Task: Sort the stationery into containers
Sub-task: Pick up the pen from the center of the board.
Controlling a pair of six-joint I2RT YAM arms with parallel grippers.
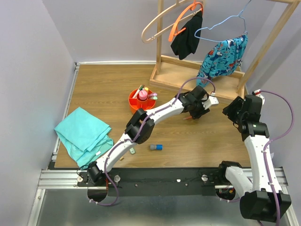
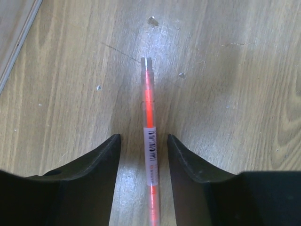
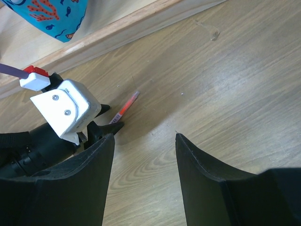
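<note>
A clear pen with an orange core [image 2: 149, 136] lies flat on the wooden table, between the open fingers of my left gripper [image 2: 144, 141], which straddles it without touching. The pen also shows in the right wrist view [image 3: 123, 108]. In the top view the left gripper [image 1: 195, 113] is low over the table right of the orange organiser [image 1: 142, 100], which holds several markers and highlighters. A small blue-grey piece [image 1: 156, 147] and a tiny item [image 1: 133, 151] lie near the front edge. My right gripper [image 3: 143, 141] is open and empty, raised at the right [image 1: 233, 113].
A teal folded cloth [image 1: 83, 134] lies at the front left. A wooden clothes rack base [image 1: 197, 75] with hangers and hanging clothes stands at the back right, just behind the left gripper.
</note>
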